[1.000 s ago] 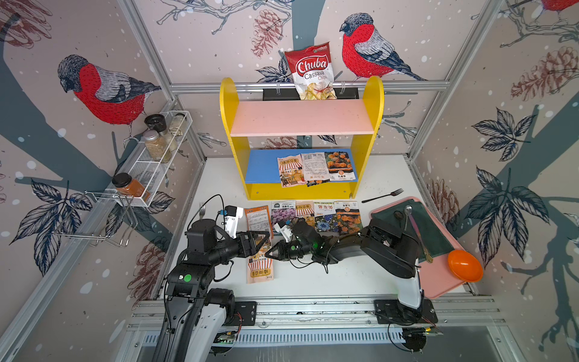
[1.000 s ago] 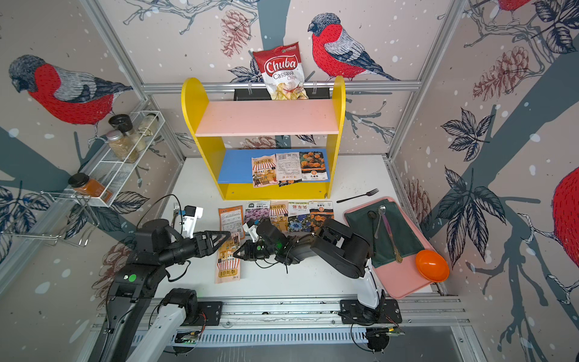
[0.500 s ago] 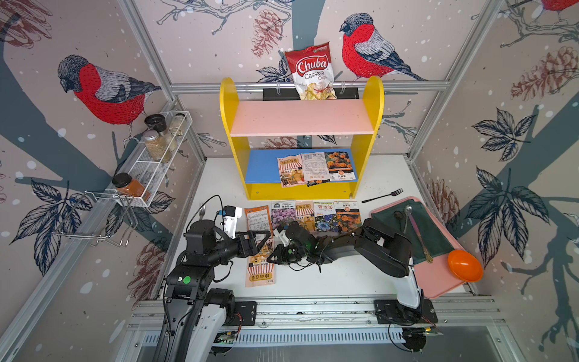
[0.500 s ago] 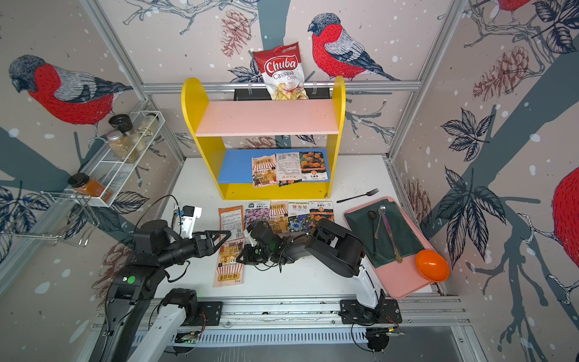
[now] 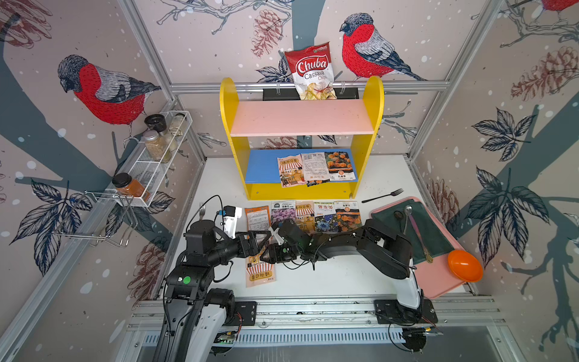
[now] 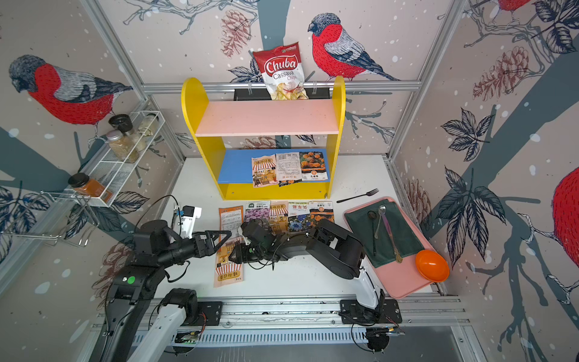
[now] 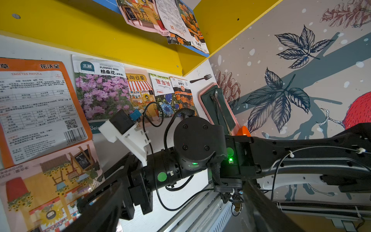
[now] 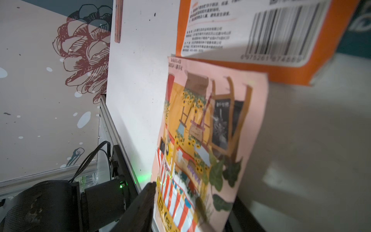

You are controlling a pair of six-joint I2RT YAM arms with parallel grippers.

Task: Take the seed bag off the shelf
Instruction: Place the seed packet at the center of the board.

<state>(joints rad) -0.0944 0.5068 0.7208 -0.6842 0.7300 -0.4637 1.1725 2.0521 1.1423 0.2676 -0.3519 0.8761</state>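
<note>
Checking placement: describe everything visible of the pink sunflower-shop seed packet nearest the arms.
The pink seed packet is a flat, glossy pouch printed with a striped-awning shop and sunflowers. It lies face up on the white table, far edge meeting the orange packet. The right claw sits over its far half, jaws apart.

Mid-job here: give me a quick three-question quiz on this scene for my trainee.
1. Which board of the yellow-sided two-tier shelf holds seed packets?
2. True or false: the black fork lies on the white table, outside the pink rectangular tray.
3. The orange plastic bowl rests on: A the table, B the tray, C the shelf.
Key: 1 the blue lower board; 2 true; 3 B.
</note>
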